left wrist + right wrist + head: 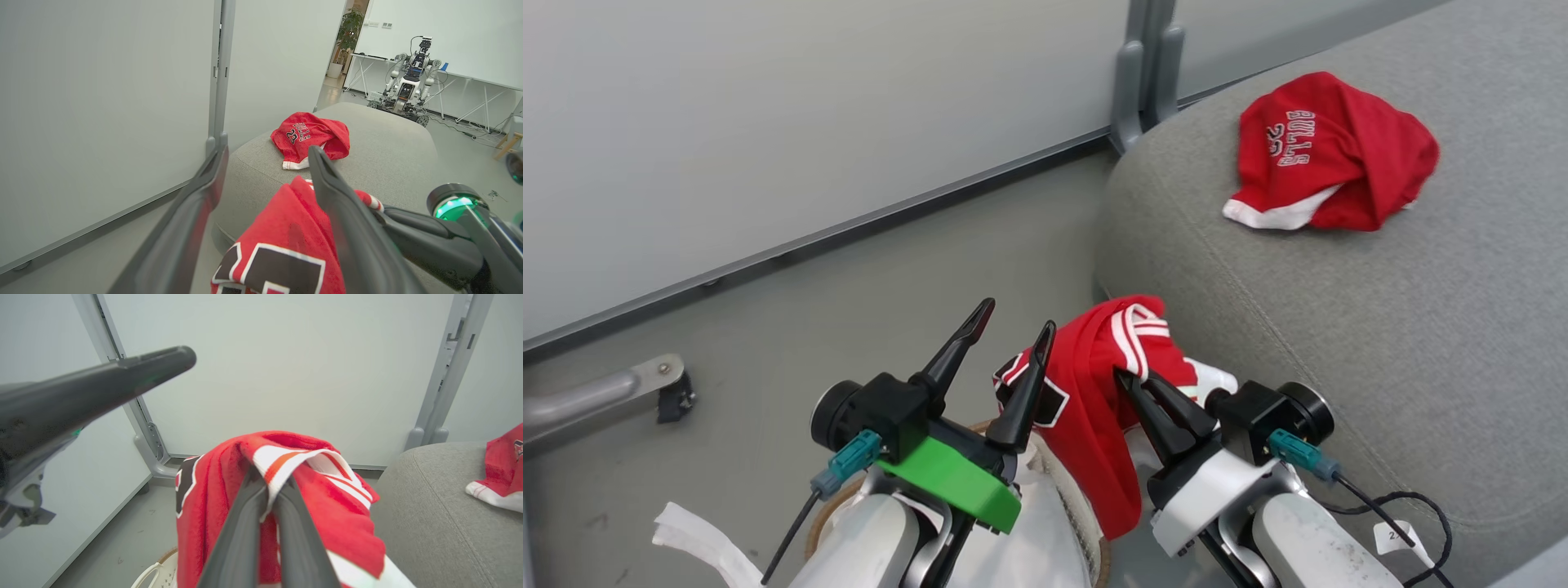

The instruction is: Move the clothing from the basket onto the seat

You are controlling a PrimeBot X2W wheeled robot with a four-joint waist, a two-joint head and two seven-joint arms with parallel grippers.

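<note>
Above basket [818, 516], pinching jersey [1086, 408] between right gripper's [1135, 377] pressed-together jaws, dangling it just beside seat [1339, 327]; holding left gripper [1019, 318] spread wide alongside, with BULLS garment [1331, 155] lying on seat.

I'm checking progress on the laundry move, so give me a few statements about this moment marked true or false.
1. The BULLS garment lies on the seat. True.
2. The right gripper is shut on the big-23 garment. True.
3. The left gripper grips that garment too. False: its fingers stand open, gripping nothing.
4. The big-23 garment lies inside the basket. False: it hangs from the right gripper above the basket.
</note>
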